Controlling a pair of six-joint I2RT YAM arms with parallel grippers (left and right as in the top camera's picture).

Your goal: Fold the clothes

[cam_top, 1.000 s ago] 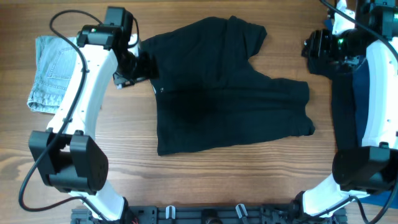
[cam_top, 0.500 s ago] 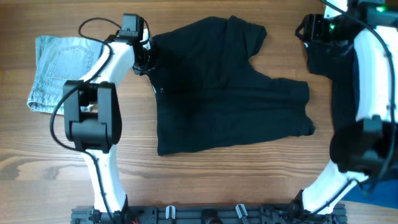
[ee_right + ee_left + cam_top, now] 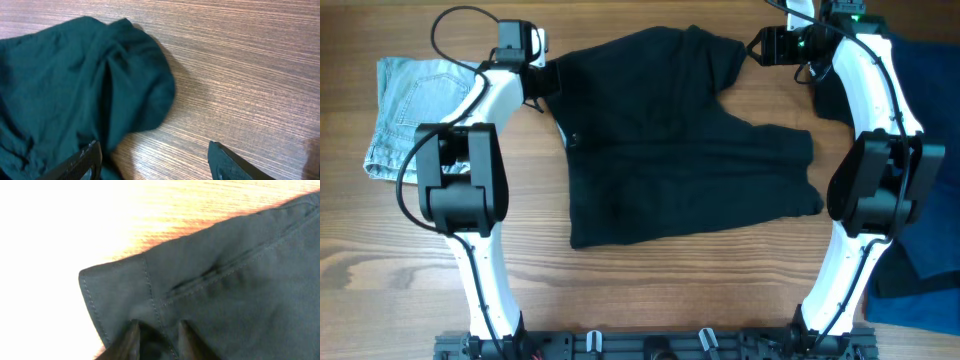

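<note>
Black shorts (image 3: 680,140) lie spread flat across the middle of the wooden table. My left gripper (image 3: 542,80) is at their top left corner. In the left wrist view its fingers (image 3: 157,332) sit close together with the stitched corner of the shorts (image 3: 210,280) pinched between them. My right gripper (image 3: 760,47) is just off the shorts' top right end. In the right wrist view its jaws (image 3: 155,157) are wide open over bare wood, with the rounded end of the dark fabric (image 3: 100,85) at the left finger.
A folded pair of light blue jeans (image 3: 405,115) lies at the far left. A pile of dark blue clothes (image 3: 925,150) lies along the right edge, under the right arm. Bare wood shows in front of the shorts.
My left gripper has moved forward and down onto the shorts' top left corner. My right gripper has swung left from the right side to the shorts' top right end.
</note>
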